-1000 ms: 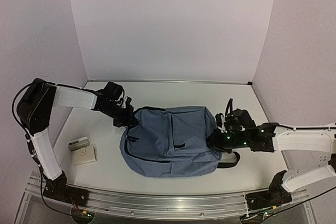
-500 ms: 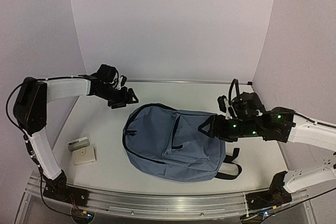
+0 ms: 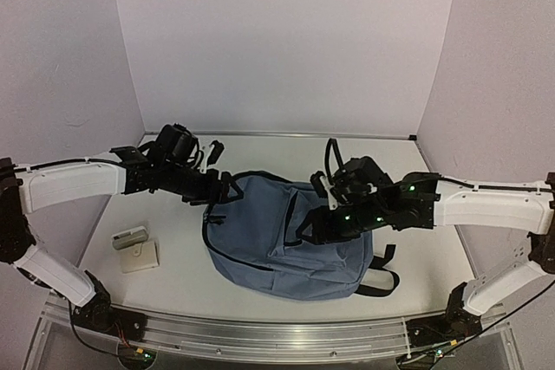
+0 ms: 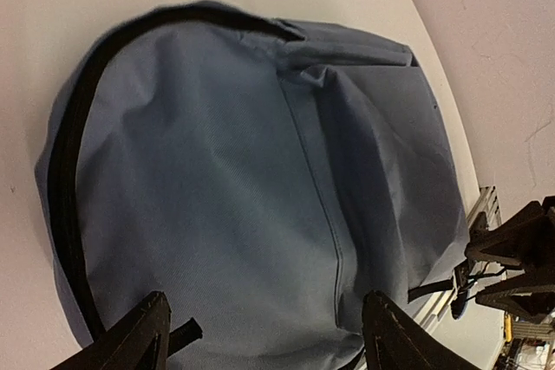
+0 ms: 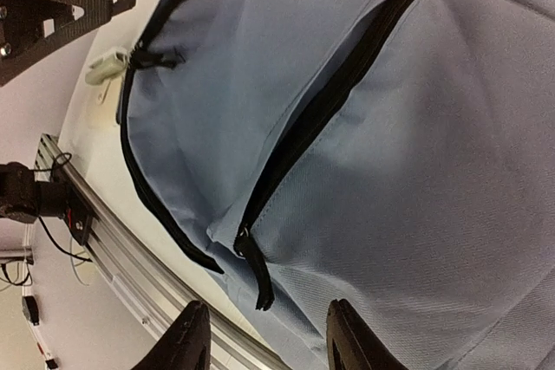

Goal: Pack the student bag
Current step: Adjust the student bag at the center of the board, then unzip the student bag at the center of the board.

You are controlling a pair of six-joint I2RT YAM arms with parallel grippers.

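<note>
Student bag [image 3: 290, 240] lies flat mid-worktop [image 3: 173, 283], front pocket up, straps [image 3: 386, 270] at its near right corner. You've got the left jaws spread wide over its left end, gripping nothing. Right jaws stand apart just above the front-pocket zipper pull [image 5: 251, 262], also empty.

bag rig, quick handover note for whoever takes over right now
Left gripper: open, empty, by the bag's left edge.
Right gripper: open, empty, over the front pocket zip.
Bag lies flat mid-table, front up. Two small pale items sit on the table to its left, outside it.
Done: nothing visibly packed.
Left: probably open the bag, load the items, zip up.
</note>
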